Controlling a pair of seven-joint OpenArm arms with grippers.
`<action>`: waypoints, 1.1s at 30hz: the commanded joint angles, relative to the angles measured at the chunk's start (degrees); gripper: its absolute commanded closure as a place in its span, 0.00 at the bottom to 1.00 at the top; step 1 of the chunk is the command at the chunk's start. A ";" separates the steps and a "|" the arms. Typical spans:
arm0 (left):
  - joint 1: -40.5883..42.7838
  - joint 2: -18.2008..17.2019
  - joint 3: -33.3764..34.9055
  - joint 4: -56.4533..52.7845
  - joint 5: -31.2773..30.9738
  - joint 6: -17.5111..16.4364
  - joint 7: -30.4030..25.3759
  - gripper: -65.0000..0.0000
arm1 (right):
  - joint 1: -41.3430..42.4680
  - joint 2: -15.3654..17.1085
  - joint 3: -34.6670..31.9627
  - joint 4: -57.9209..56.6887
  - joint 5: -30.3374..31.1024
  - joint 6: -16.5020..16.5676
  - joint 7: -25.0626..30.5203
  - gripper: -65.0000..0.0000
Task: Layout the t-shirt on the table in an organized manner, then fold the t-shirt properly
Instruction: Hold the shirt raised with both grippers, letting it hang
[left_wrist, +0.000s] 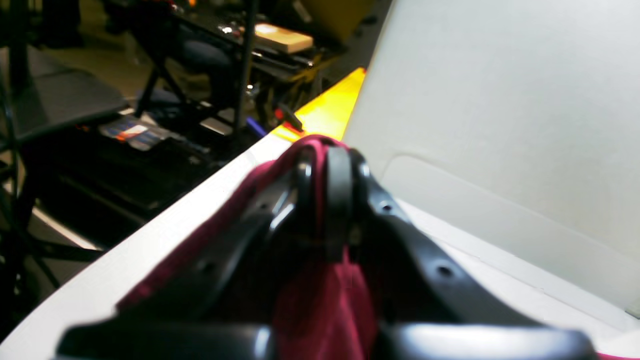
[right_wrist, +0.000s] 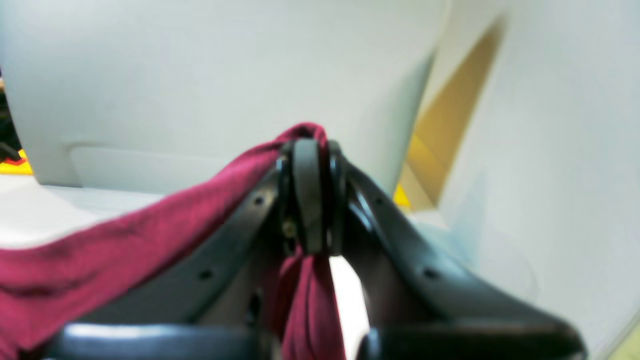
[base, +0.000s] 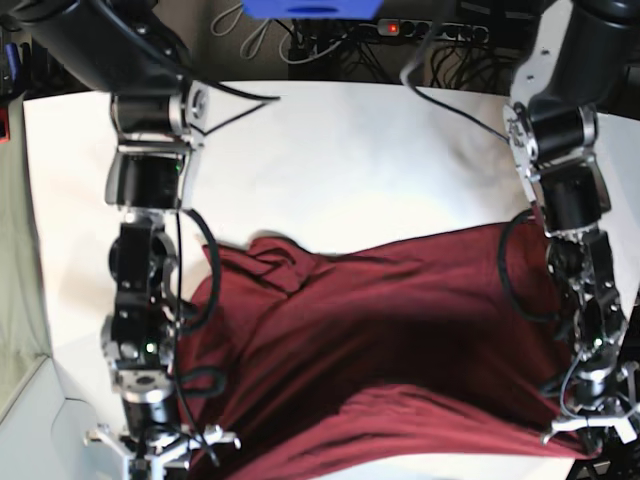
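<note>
T-shirt (base: 400, 340) edges pinched — both pincers (left_wrist: 325, 165) (right_wrist: 310, 150) clamped.

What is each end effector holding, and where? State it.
Both hold the t-shirt. Left end effector and right end effector each pinch a bunched fold; base view places both near its lower edge.

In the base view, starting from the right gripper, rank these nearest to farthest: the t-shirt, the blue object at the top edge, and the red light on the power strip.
1. The t-shirt: clamped in the right gripper, low on that view's left.
2. The blue object: top edge, near the middle.
3. The red light: top edge, further right than the blue object.
</note>
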 joint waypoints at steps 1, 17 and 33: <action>-3.07 -0.85 -0.04 0.86 0.09 -0.10 -2.45 1.00 | 3.23 0.40 0.12 0.80 0.29 -0.14 2.04 1.00; -3.33 -0.85 0.67 24.51 -0.26 -0.01 -2.10 1.00 | 6.84 0.22 0.12 16.45 0.37 -0.14 2.04 1.00; -7.55 -0.94 2.16 42.01 -0.26 -0.01 -2.01 1.00 | 8.07 0.22 0.12 38.61 0.20 -0.32 1.86 0.99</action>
